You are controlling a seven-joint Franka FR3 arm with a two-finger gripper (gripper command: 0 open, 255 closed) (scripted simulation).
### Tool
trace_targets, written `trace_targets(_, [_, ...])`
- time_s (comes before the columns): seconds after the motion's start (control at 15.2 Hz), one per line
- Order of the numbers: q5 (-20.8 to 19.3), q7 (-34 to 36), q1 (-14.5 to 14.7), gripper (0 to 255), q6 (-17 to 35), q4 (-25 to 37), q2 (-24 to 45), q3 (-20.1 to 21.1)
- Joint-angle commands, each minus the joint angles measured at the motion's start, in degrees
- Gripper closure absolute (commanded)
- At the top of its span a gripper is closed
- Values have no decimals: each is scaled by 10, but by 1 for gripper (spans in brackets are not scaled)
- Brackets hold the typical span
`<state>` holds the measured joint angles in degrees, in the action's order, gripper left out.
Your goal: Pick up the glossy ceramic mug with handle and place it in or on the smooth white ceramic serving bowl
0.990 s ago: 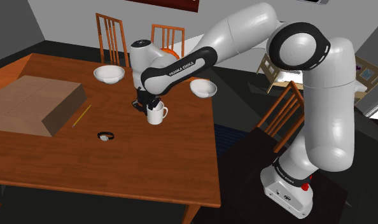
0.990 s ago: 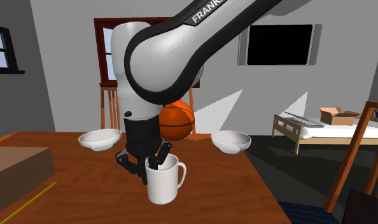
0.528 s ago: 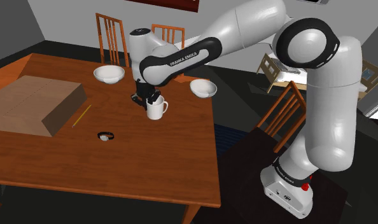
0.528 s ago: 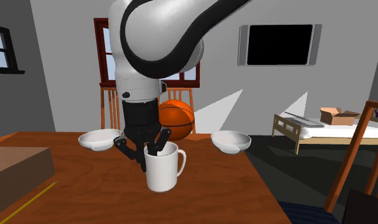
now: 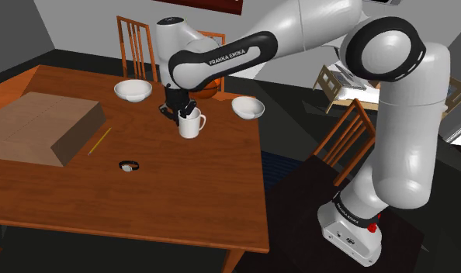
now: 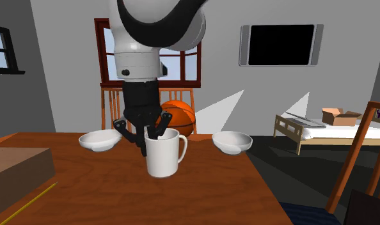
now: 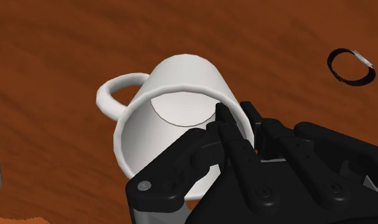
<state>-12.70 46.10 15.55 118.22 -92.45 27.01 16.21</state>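
Observation:
A plain white mug (image 5: 192, 125) with a handle hangs a little above the brown table (image 5: 167, 202), between two white bowls. My gripper (image 5: 181, 113) is shut on its rim, one finger inside the mug (image 6: 164, 155) and one outside. One bowl (image 5: 133, 91) lies toward the shoulder view's left, the other bowl (image 5: 247, 107) toward its right. In the second exterior view my gripper (image 6: 149, 137) grips the rim side away from the handle, with a bowl (image 6: 99, 140) on one side and a bowl (image 6: 232, 141) on the other. Close up, the mug (image 7: 181, 105) tilts, clasped by my gripper (image 7: 235, 127).
A brown box (image 5: 43, 128), a yellow pencil (image 5: 99, 140) and a small black ring (image 5: 128, 165) lie on the table's left half. Wooden chairs (image 5: 136, 43) stand behind the table and another chair (image 5: 347, 139) beside it. An orange ball (image 6: 177, 120) sits behind the mug.
The arm has lifted the mug off the table and carried it slightly toward the far edge, between the two bowls. The grip has stayed shut on the rim.

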Motion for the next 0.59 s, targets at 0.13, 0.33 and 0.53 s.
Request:
trace_targets(0.13, [5,-5,-1,255,-26,16,-11,2])
trace_targets(0.33, [11,-28,-21,255,-17,-9,-29,-2])
trace_targets(0.53, [20,-65,-51,255,-5,-39,-52,-9])
